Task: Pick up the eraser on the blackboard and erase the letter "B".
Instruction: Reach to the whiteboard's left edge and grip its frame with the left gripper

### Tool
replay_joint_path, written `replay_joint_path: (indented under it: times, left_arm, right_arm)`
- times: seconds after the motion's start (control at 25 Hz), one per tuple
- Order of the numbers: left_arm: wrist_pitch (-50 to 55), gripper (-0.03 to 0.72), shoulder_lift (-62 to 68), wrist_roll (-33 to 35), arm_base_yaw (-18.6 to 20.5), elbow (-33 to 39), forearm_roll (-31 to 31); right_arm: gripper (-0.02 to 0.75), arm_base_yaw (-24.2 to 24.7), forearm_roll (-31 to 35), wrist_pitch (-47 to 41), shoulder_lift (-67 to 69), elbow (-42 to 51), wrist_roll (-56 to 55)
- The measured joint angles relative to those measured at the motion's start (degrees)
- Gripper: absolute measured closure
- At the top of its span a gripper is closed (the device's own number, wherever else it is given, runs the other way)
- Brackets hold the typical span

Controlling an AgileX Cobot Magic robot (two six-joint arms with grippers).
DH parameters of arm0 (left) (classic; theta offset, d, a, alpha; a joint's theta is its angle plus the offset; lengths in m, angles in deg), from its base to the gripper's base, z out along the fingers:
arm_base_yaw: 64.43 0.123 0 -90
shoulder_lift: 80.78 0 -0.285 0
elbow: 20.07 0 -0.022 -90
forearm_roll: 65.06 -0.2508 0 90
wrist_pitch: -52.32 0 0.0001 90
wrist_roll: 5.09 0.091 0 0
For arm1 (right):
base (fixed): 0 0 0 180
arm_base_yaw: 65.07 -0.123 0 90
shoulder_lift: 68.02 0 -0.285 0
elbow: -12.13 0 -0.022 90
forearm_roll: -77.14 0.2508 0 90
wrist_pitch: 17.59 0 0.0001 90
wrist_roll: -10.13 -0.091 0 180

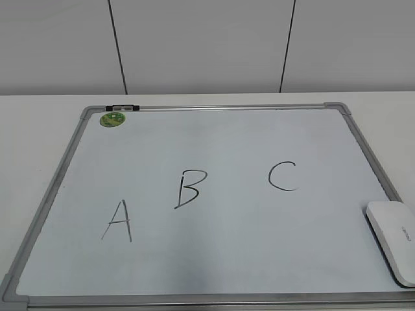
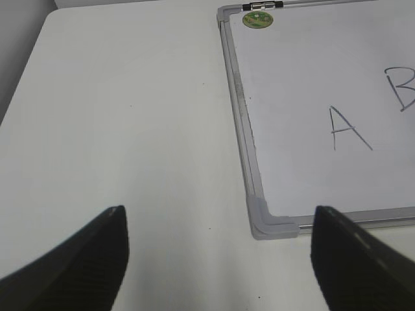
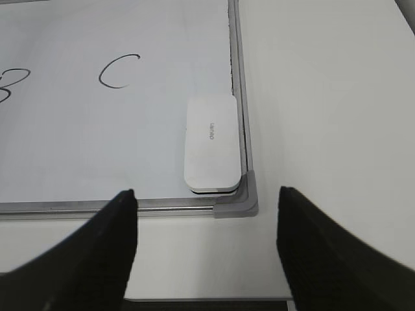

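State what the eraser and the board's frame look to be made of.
The eraser: likely smooth white plastic, with rounded corners and an even matte sheen. The blackboard frame: probably silver-grey metal, thin straight rails, joined by grey plastic-looking corner pieces.

the surface (image 1: 39,129) was plain white and matte, stretching past the board on the left, right and far sides. the blackboard (image 1: 214,246) lay flat directly on it, its silver-grey frame and grey plastic corners resting against the white top. its near edge sat close to the surface's front edge.
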Motion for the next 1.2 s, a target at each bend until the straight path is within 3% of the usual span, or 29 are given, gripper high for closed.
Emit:
replay_joint_path:
  times: [0.92, 1.2]
  left_arm:
    - [-0.7, 0.059, 0.6, 0.0, 0.0, -0.6, 0.0]
    - [-8.4, 0.066, 14.6, 0.0, 0.0, -5.2, 0.0]
  right_arm:
    - [0.237, 0.0, 0.0, 0.0, 0.0, 0.0, 0.0]
    - [0.237, 0.0, 0.0, 0.0, 0.0, 0.0, 0.0]
